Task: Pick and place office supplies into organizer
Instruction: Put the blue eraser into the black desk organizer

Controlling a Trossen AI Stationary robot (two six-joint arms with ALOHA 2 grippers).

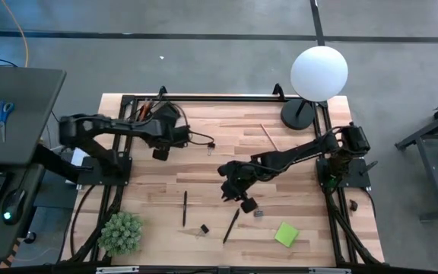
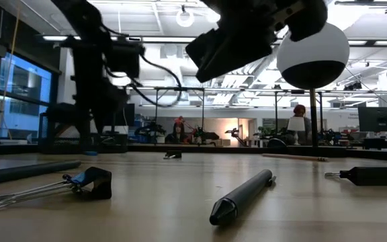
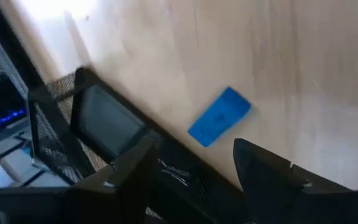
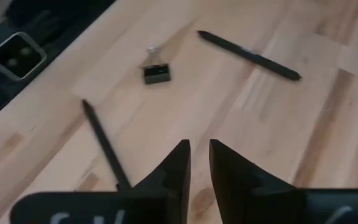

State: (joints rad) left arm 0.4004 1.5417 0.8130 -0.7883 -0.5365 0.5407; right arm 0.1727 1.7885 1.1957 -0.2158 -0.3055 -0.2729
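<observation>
Fingers of the left gripper (image 3: 194,177) stand half open, empty, over the organizer (image 3: 98,121) at the counter's (image 1: 226,144) far left; blue eraser (image 3: 219,116) lies just beside the tray. Right gripper (image 4: 199,163) fingers nearly closed, holding nothing, above mid-counter near two black pens (image 4: 248,56) and a binder clip (image 4: 155,71).

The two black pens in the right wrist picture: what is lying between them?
A black binder clip lies on the bare wood between the two pens, touching neither; the right wrist view shows it.
</observation>
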